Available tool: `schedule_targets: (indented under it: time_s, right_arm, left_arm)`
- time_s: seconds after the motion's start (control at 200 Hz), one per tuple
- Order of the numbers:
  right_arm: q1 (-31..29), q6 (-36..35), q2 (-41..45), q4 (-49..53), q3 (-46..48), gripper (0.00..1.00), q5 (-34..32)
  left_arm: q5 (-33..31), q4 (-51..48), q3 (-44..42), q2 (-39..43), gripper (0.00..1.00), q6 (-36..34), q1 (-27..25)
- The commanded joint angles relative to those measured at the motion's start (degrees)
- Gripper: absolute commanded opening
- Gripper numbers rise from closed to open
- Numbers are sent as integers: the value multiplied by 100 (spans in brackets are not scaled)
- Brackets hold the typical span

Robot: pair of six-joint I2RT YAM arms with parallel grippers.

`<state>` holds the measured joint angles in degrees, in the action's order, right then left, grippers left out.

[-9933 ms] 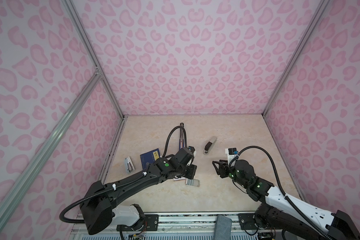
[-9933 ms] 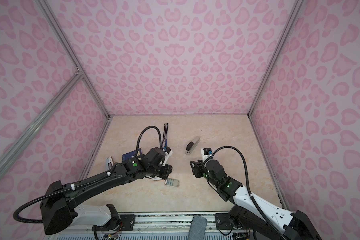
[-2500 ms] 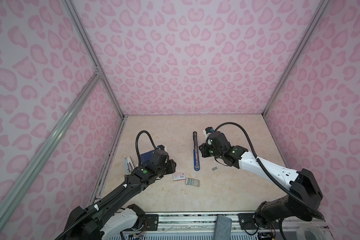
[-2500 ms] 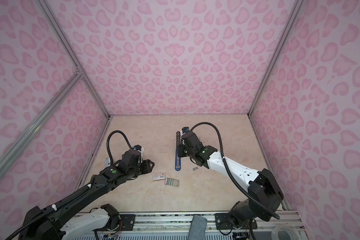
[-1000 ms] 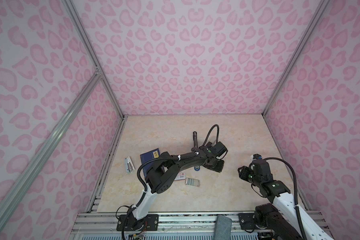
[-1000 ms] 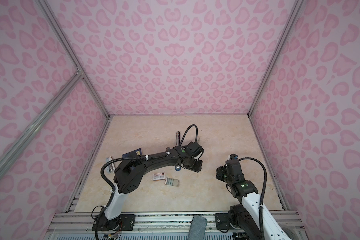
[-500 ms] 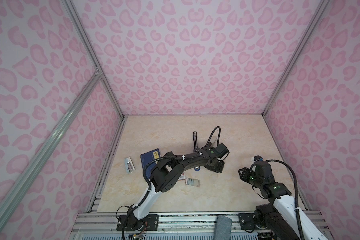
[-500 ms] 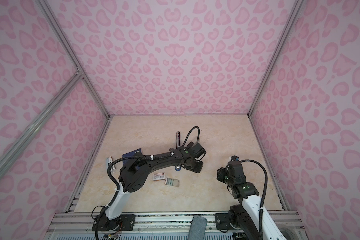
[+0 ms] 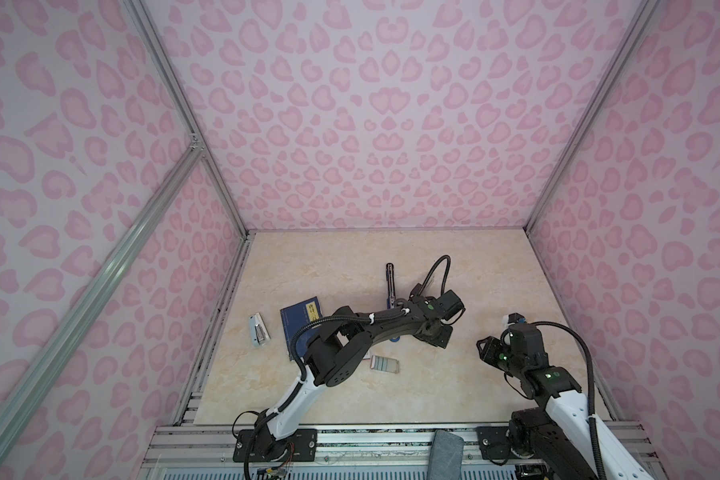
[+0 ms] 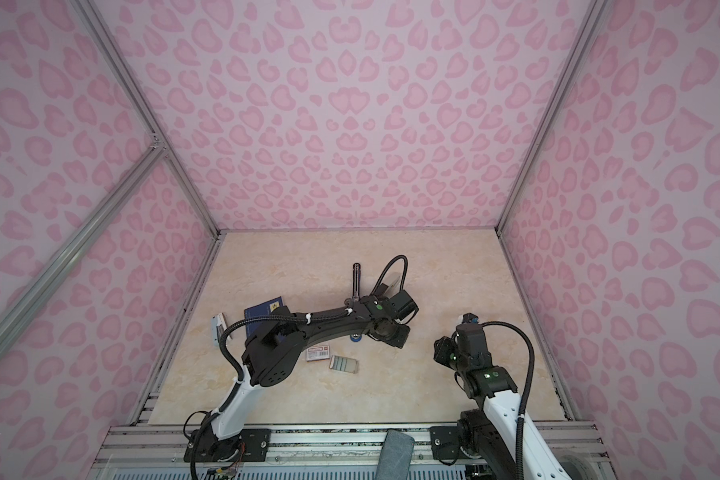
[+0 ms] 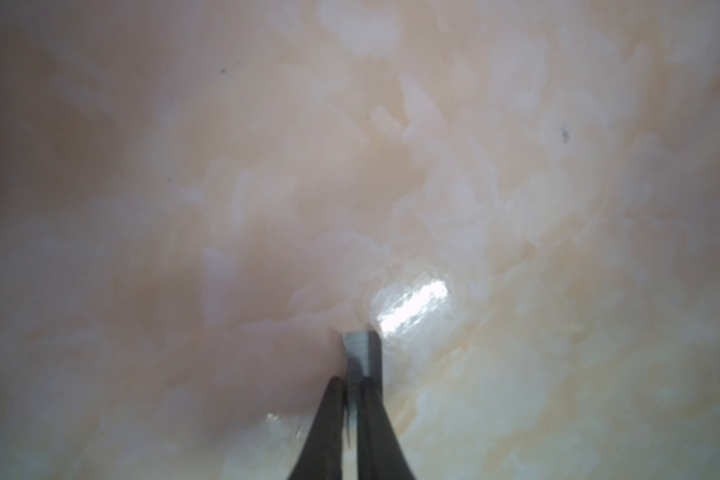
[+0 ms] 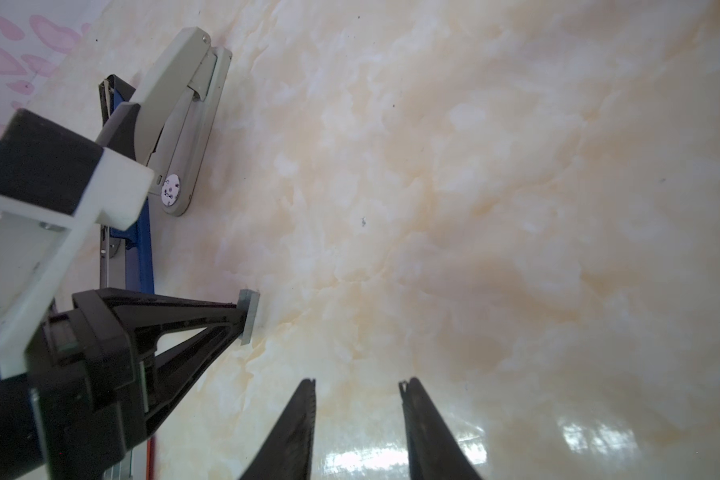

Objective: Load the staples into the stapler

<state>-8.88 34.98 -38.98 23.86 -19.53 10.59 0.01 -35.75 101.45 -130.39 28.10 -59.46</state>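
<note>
Narrowing since a second ago, the left pincer (image 11: 354,382) now clamps the staples (image 11: 361,347); right pincer (image 12: 358,381) stays half-open, empty.

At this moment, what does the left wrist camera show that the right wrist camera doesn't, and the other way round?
Left wrist only: the look straight along the left gripper, with a bright glare patch on the table next to it.
Right wrist only: the open blue stapler, a separate grey stapler beside it, and the right gripper, fingers apart and holding nothing.
Both: the left gripper shut on the short grey staple strip, over the marble table.
</note>
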Motion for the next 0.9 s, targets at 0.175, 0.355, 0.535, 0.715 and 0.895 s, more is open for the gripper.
schedule_targets:
  time_s: [0.175, 0.355, 0.535, 0.715, 0.895]
  right_arm:
    - [32, 66, 64, -118, 106, 38, 40]
    - [53, 68, 101, -123, 98, 38, 60]
    - [54, 4, 151, -541, 67, 38, 727]
    - [-20, 62, 268, -1528, -89, 48, 1921]
    - [-346, 350, -83, -2684, -363, 51, 2493]
  left_arm:
    - [-1, -626, -118, 47, 6, -100, -48]
    - [40, -608, -262, 125, 3, -120, -57]
    - [202, -115, -831, 826, 3, -213, 10]
    - [1365, 1342, -2222, 2376, 3, -96, 563]
    - [2389, 2604, -3617, 3818, 3, 170, 1240]
